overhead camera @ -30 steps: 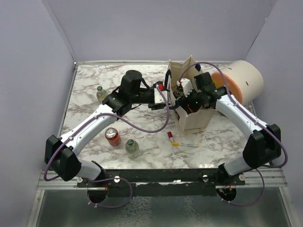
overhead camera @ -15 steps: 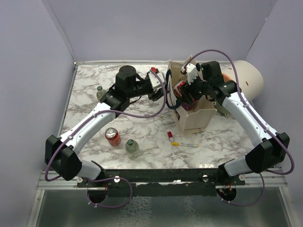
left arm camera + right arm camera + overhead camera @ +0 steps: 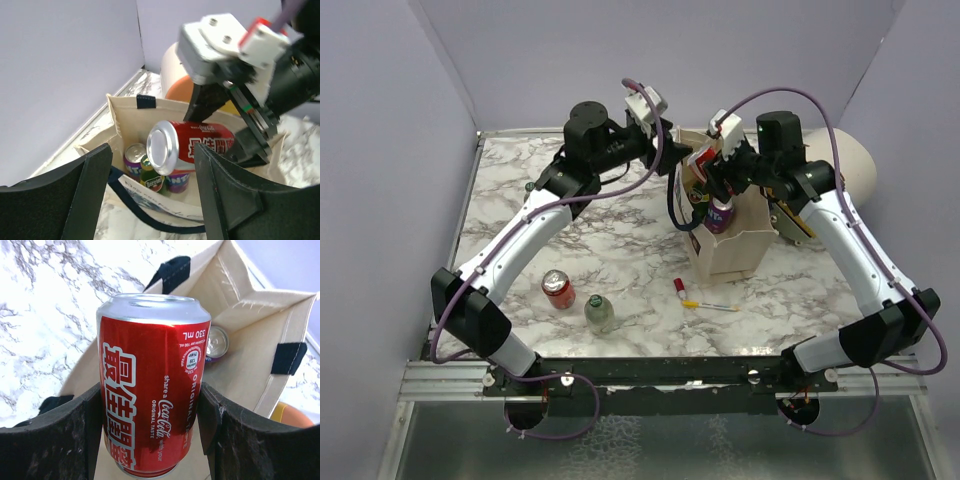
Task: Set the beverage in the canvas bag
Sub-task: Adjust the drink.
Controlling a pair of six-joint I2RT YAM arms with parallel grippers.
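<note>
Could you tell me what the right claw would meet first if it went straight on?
Gripping the red can, the right claw points into the open canvas bag; it would probably reach the purple can inside first, depth unclear.

Place: a robot test cell in a lab, judging by everything around me.
Walls: plain pale lilac panels (image 3: pixel 650 60) box in the table on three sides.
Table: a marble-patterned top (image 3: pixel 620 255) fits snugly between those panels.
Mounting: my left arm (image 3: pixel 520 245) and my right arm (image 3: pixel 850 245) stand side by side on a metal rail (image 3: pixel 425 378) at the near edge.
Wiring: purple cables (image 3: pixel 775 93) loop openly along both arms.
Props: a can (image 3: pixel 558 289), a bottle (image 3: pixel 599 312), a pen (image 3: pixel 710 305), a canvas bag (image 3: pixel 735 255) and a big cream cylinder (image 3: pixel 845 165) sit loosely about the top, like test pieces.
</note>
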